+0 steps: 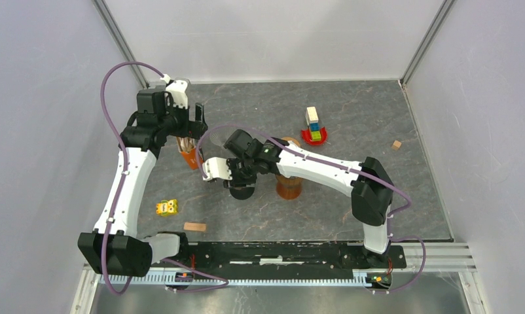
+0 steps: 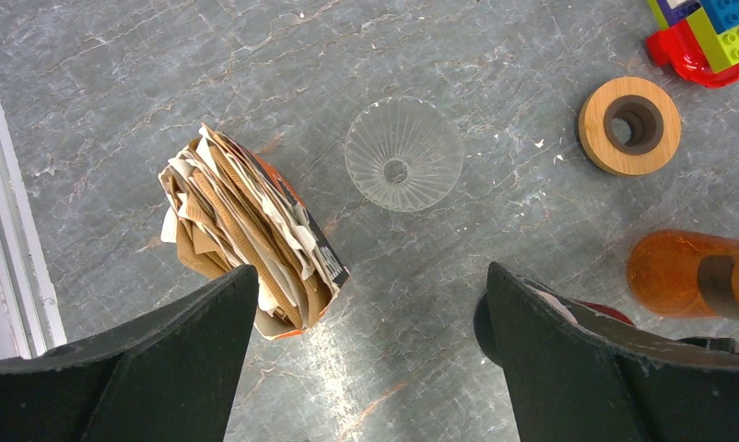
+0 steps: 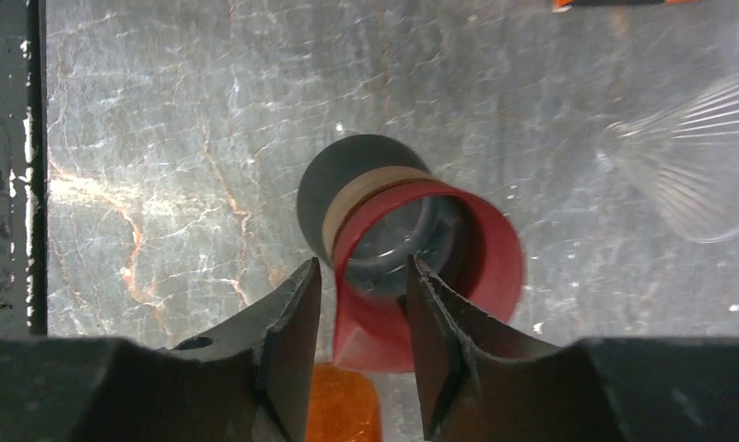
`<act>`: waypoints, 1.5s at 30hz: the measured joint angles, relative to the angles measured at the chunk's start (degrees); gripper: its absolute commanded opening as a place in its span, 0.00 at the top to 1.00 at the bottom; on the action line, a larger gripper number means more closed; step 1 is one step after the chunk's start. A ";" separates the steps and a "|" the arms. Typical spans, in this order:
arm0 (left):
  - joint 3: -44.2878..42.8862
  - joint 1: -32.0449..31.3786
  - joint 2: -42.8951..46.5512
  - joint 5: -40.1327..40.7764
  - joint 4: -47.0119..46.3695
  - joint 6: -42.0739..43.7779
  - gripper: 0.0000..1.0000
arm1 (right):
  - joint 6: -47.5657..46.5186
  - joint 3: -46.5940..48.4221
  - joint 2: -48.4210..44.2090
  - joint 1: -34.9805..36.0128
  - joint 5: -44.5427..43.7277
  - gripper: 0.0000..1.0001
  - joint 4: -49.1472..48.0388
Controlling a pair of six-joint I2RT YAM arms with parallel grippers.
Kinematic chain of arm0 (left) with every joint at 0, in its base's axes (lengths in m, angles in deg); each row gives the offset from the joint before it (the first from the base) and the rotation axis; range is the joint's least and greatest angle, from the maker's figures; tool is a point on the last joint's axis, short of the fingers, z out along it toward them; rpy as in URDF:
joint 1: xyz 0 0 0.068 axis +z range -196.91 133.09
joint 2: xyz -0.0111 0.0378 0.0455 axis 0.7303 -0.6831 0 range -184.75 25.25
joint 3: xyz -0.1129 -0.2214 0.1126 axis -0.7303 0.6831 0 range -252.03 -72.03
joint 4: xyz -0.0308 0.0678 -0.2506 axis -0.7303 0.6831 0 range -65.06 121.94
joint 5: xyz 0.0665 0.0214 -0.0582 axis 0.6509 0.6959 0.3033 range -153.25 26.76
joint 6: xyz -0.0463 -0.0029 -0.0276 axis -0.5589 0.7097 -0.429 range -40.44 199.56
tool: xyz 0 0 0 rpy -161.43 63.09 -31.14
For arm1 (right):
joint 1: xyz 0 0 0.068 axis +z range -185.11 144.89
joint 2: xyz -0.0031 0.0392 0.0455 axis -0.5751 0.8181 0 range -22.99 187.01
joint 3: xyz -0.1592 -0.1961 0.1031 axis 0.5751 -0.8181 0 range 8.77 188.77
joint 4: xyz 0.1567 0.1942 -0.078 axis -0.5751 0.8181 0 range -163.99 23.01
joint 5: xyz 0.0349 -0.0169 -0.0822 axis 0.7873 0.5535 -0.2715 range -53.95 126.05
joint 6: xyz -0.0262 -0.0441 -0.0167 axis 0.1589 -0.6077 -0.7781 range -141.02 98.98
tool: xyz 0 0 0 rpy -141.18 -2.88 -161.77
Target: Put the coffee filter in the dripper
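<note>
A: Room around the dripper (image 2: 404,155)?
B: Bare counter (image 2: 117,83) on all sides of it. Filter stack (image 2: 246,235) stands near on one side, wooden ring (image 2: 629,125) well apart on the other. Brick toy (image 2: 702,37) sits beyond the ring. My left gripper (image 2: 370,274) hangs above, jaws wide.
A: What blocks?
B: My right arm (image 1: 319,167) crosses mid-counter over the amber jar (image 2: 679,273); right gripper (image 3: 361,304) opens over the red cup (image 3: 490,276) near the dripper.

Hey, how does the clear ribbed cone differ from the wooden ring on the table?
The clear cone is see-through and ribbed from centre to rim; the wooden ring is opaque, smooth pale wood. The cone's centre hole is small; the ring's is wide and dark. The cone lies near the filter stack; the ring lies near the toy bricks. Both are round, holed and rest on the table.
</note>
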 measured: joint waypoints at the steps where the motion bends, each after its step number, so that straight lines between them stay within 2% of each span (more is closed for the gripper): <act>1: 0.00 0.00 0.02 0.00 0.00 0.00 0.00 | 0.02 0.76 -0.13 0.00 -0.37 0.48 0.44; 9: -0.02 0.00 0.00 0.48 -0.02 -0.04 0.00 | 1.73 6.56 -7.63 -2.86 -2.40 0.38 0.90; 12: -0.04 0.04 0.00 0.46 -0.24 -0.09 0.00 | 4.00 9.44 -11.17 -7.58 -3.52 0.27 -0.46; 19: -0.07 0.07 0.00 0.00 -0.50 -0.31 0.00 | 10.08 9.90 -13.62 -23.80 -6.27 0.22 -5.95; 23: -0.07 0.07 0.00 -0.09 -0.50 -0.37 0.00 | 12.48 8.26 -10.84 -29.70 -5.79 0.22 -6.93; 28: -0.07 0.07 0.00 -1.18 -0.50 -0.37 0.00 | 13.29 6.23 -3.26 -33.35 -4.31 0.20 -7.04; 35: 0.20 0.07 0.00 -2.21 -0.98 -0.35 0.00 | 12.28 4.44 6.16 -34.32 -1.92 0.18 -6.01; 45: 4.20 0.07 1.73 -5.11 -2.67 -0.31 0.00 | 9.99 3.80 12.26 -34.29 -1.79 0.21 -5.79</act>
